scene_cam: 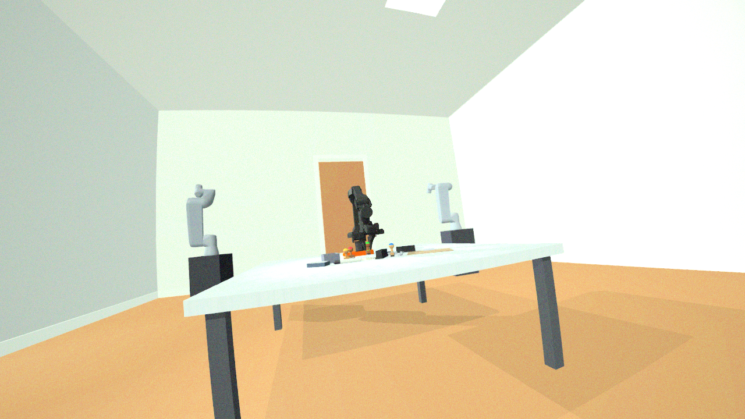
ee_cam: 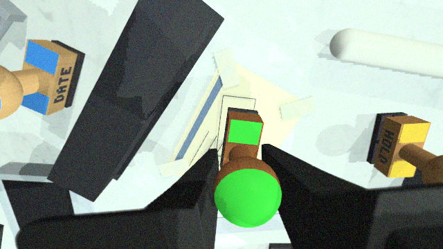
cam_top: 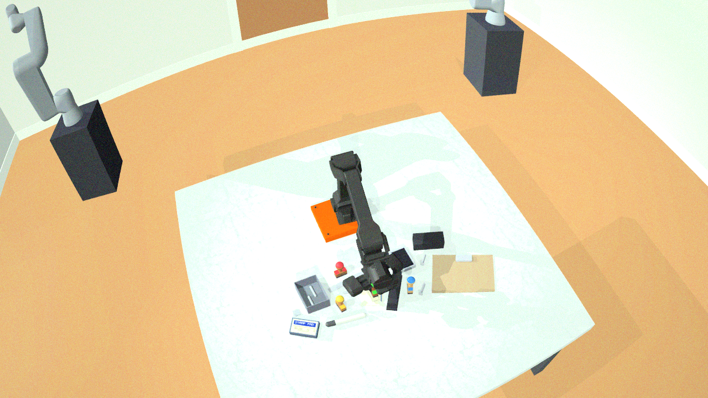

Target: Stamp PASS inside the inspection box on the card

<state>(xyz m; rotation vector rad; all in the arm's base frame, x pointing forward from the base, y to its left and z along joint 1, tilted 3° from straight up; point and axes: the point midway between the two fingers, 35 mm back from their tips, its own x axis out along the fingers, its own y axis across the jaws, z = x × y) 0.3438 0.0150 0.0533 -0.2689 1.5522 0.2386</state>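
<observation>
A black parallel-jaw gripper [cam_top: 380, 287] [scene_cam: 367, 239] [ee_cam: 239, 153] is closed on a brown wooden stamp with a green knob and green panels [cam_top: 374, 291] [scene_cam: 367, 247] [ee_cam: 248, 197], held upright over a cream card [cam_top: 365, 299] [ee_cam: 270, 91]. The stamp overlaps the card's thin-lined box in the wrist view; whether its base touches the paper cannot be told, and no lettering on it is readable. Strips of pale tape [ee_cam: 297, 107] lie across the card's corners, and a blue stripe runs along one side.

Beside the card lies a long black bar [cam_top: 394, 297] [scene_cam: 382, 254] [ee_cam: 138, 97], and beyond it stands a tan wooden stamp with blue panels, marked DATE [cam_top: 410, 285] [scene_cam: 391, 250] [ee_cam: 48, 74]. On the card's other side is a brown stamp with yellow panels, marked HOLD [cam_top: 340, 303] [scene_cam: 346, 254] [ee_cam: 396, 145], near a white, dark-ended marker [cam_top: 349, 319] [scene_cam: 351, 260] [ee_cam: 391, 52]. A red-topped stamp [cam_top: 339, 270] [scene_cam: 350, 251] stands nearer the arm's orange base plate [cam_top: 322, 230].

A black ink pad in a pale open case [cam_top: 404, 257] [ee_cam: 36, 198] sits near the black bar's arm-side end. Farther out are a grey open tray [cam_top: 319, 305] [scene_cam: 329, 257] holding small pale pieces, a flat case labelled STAMP PAD [cam_top: 303, 328] [scene_cam: 318, 264], a black block [cam_top: 428, 241] [scene_cam: 405, 249] and a tan clipboard [cam_top: 462, 277] [scene_cam: 432, 251], all on a white table [cam_top: 247, 247] [scene_cam: 364, 283].

Behind, two grey arms [cam_top: 35, 86] [scene_cam: 195, 221] stand on dark pedestals [cam_top: 89, 156] [scene_cam: 203, 270].
</observation>
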